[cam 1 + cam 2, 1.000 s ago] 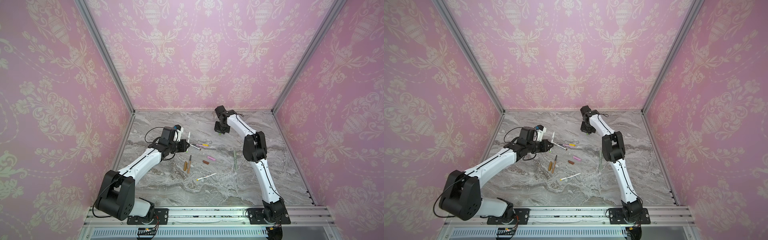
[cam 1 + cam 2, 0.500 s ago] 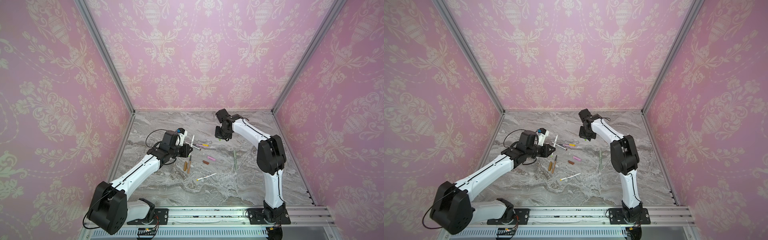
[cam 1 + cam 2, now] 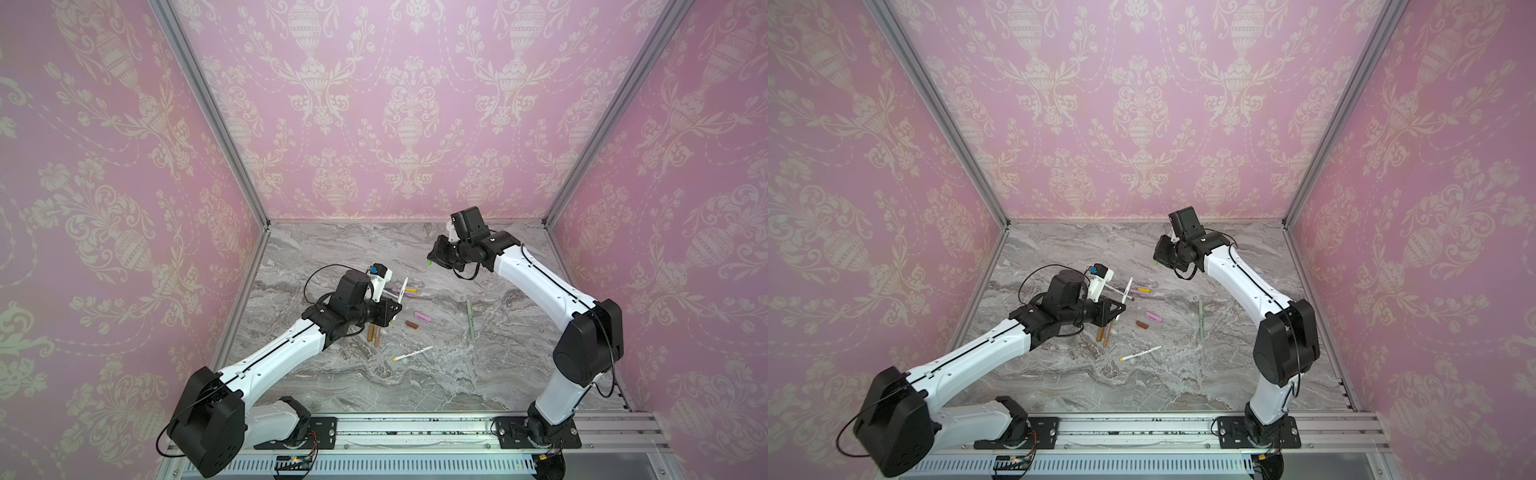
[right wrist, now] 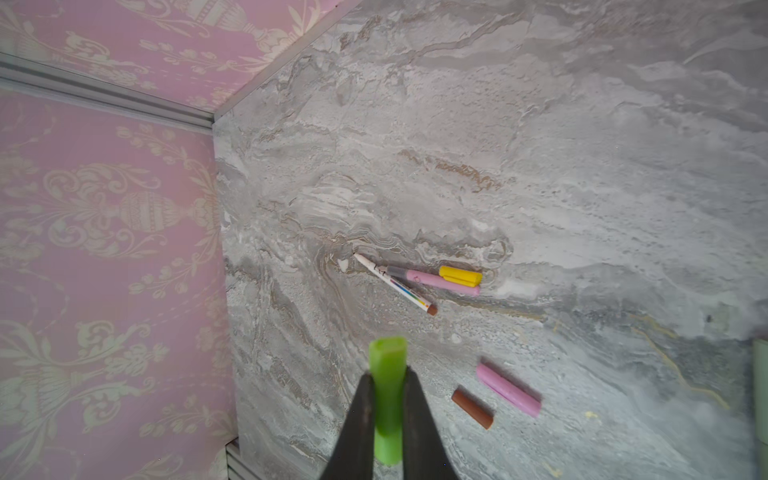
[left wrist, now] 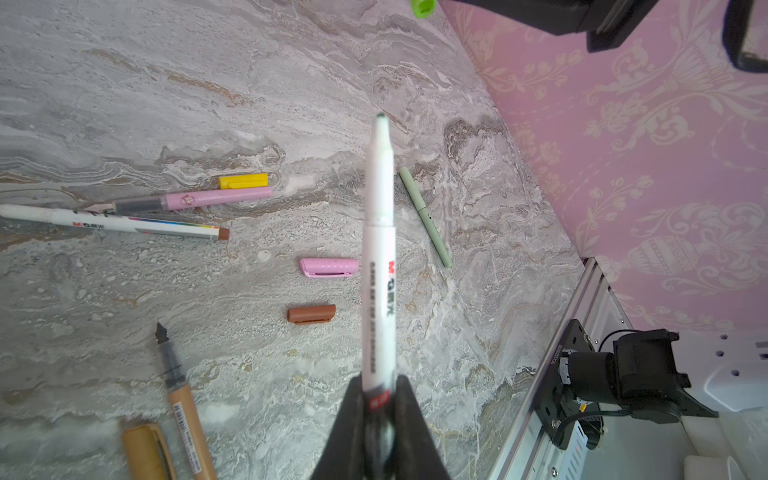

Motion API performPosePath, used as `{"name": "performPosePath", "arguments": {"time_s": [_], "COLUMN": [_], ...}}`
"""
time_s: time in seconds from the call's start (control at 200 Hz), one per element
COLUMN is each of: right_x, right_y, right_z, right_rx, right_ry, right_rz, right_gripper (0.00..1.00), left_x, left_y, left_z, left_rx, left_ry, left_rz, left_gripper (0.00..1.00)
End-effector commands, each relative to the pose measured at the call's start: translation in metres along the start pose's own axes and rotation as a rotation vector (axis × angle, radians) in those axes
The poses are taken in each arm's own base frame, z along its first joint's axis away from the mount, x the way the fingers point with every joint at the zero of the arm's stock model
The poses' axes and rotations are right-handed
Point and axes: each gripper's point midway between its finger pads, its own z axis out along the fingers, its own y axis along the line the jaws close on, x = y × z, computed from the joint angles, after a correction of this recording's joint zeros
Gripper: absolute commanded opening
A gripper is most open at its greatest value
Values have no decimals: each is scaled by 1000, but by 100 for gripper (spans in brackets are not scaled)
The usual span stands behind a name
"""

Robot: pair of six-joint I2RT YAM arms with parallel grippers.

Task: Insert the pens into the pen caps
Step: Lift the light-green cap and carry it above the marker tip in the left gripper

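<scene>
At left over the table (image 3: 415, 386), left gripper (image 5: 380, 399) pinching a white pen (image 5: 378, 249), farther back and right, right gripper (image 4: 386, 380) pinching the green cap (image 4: 388, 353)

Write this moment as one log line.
left end effector: shut on slim white pen | right end effector: shut on bright green plastic cap | not joined

Grey marble tabletop (image 3: 415, 395); scattered pens (image 3: 413, 353) and caps (image 3: 422, 317)
</scene>
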Motion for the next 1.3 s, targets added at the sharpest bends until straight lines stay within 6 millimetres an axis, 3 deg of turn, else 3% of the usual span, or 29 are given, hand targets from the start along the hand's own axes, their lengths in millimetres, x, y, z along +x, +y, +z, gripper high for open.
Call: {"name": "performPosePath", "arguments": {"time_s": [0.0, 0.43, 1.291], "right_x": [15, 25, 35], "right_y": [23, 39, 35], "right_z": [-4, -7, 8], "right_rx": [-95, -165, -148], "right_ry": [34, 60, 87], "right_rz": [26, 46, 42], "right_gripper": [0, 0, 0], "left_x": [-8, -14, -16], "left_y": [-5, -1, -3], "left_z": [7, 20, 22], "left_rx": [9, 4, 14], "left_ry": [-32, -49, -57], "left_rz": [-21, -70, -74], "left_gripper": [0, 0, 0]}}
